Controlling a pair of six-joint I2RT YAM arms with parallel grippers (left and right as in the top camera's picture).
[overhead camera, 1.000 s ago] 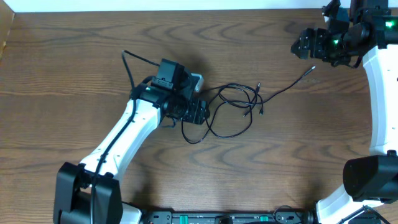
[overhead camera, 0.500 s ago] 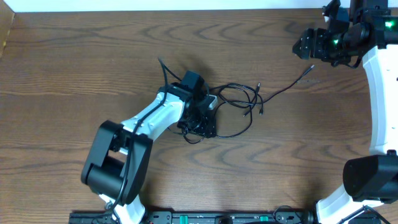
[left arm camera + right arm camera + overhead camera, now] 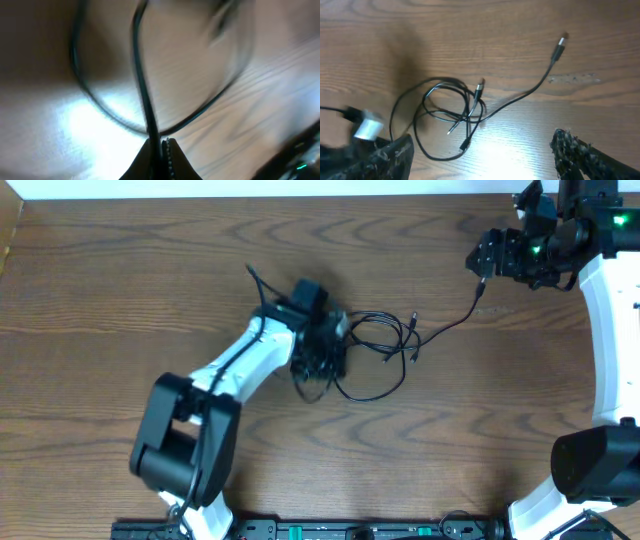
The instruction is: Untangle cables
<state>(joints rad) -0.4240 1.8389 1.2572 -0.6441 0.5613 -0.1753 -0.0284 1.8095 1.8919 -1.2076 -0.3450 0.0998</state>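
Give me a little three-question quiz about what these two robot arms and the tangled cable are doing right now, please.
1. True or false: the right gripper is shut on a plug.
2. What is pinched by the left gripper? A) a strand of the black cable B) a white cloth C) nothing
3. Fill in: the loose plug end of the long strand lies nearer the ___ gripper.
Key: 1 false, it is wide open and holds nothing; 2 A; 3 right.
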